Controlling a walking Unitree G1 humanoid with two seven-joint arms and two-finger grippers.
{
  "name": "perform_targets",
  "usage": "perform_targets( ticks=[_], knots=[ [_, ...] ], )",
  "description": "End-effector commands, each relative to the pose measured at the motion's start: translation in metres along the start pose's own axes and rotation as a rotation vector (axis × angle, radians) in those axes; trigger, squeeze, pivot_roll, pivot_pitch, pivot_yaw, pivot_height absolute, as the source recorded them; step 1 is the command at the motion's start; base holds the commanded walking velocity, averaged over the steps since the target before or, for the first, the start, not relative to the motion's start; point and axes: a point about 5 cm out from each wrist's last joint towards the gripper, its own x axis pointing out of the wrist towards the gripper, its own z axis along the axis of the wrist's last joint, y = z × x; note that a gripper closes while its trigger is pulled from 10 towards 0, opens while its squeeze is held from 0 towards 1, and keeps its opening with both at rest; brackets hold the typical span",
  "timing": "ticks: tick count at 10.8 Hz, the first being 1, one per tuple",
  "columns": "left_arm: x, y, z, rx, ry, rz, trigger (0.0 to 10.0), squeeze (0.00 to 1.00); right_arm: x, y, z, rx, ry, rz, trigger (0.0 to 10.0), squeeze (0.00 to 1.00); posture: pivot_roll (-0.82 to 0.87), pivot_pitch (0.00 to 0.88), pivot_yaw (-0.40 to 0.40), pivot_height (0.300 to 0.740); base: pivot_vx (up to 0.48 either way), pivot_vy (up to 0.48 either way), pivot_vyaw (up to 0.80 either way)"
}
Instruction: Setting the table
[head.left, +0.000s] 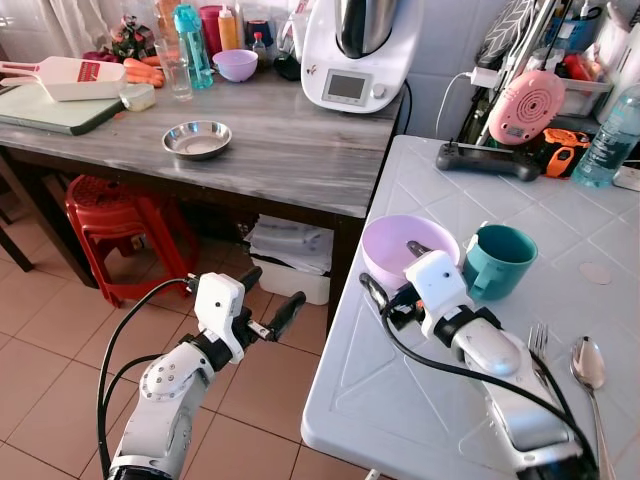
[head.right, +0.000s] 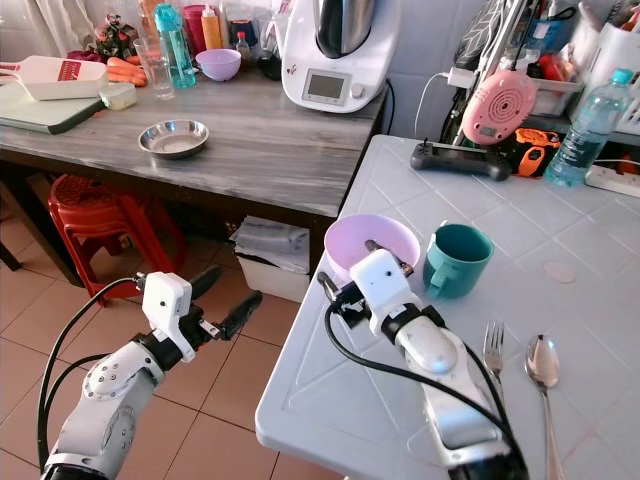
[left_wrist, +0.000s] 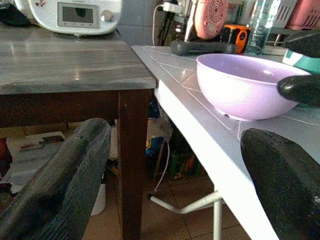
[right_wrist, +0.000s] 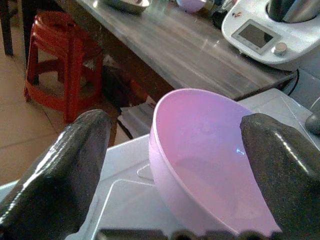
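The bowl (head.left: 405, 247), mug (head.left: 497, 260), fork (head.left: 538, 341) and spoon (head.left: 588, 364) sit on the white table (head.left: 400, 400). The right gripper (head.right: 362, 270), jaws open, straddles the bowl rim; the left gripper (head.left: 268, 296) is open, empty. Final positioning appears unfinished.

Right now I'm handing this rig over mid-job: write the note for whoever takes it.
Right gripper: open, at the near rim of the lilac bowl, one finger over the inside, not clamped.
Left gripper: open, empty, held over the floor beside the white table.
On the table: bowl, with the teal mug to its right; fork and spoon lie side by side near the front edge.
Done: those four pieces are out.
Left: probably grip or nudge the bowl into its place, then line up the cutlery.
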Motion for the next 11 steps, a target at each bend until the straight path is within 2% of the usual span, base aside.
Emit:
perform_targets(
  ticks=[1,4,7,8,9,10,11],
  knots=[
    [0.001,-0.001,-0.001,0.012,0.013,-0.021,10.0,0.00,0.005,0.001,-0.002,-0.018,0.018,0.024,10.0,0.00,-0.01,0.009,0.003,0.740,0.000,0.000,0.00],
    [0.004,-0.006,-0.002,0.006,0.014,-0.034,10.0,0.00,0.018,0.002,-0.009,-0.065,0.059,0.044,10.0,0.00,0.00,0.015,0.009,0.740,0.000,0.000,0.00],
    [0.007,-0.010,-0.003,-0.014,0.009,-0.040,10.0,0.00,0.030,-0.002,-0.017,-0.161,0.114,0.072,10.0,0.00,0.00,0.017,0.007,0.740,0.000,0.000,0.00],
    [0.007,-0.010,-0.002,-0.017,0.006,-0.040,10.0,0.00,0.033,-0.001,-0.017,-0.158,0.114,0.075,10.0,0.00,0.00,0.017,0.007,0.740,0.000,0.000,0.00],
    [0.006,-0.010,-0.002,-0.015,0.008,-0.045,10.0,0.00,0.036,0.000,-0.017,-0.159,0.117,0.091,4.7,0.00,0.00,0.017,0.007,0.740,0.000,0.000,0.00],
    [0.007,-0.010,-0.002,-0.011,0.009,-0.050,10.0,0.00,0.041,0.003,-0.016,-0.174,0.120,0.116,0.0,0.00,0.00,0.017,0.007,0.740,0.000,0.000,0.00],
    [0.007,-0.010,-0.002,-0.008,0.009,-0.055,10.0,0.00,0.044,0.003,-0.015,-0.176,0.124,0.126,0.0,0.00,0.00,0.018,0.011,0.740,0.000,0.000,0.00]
  ],
)
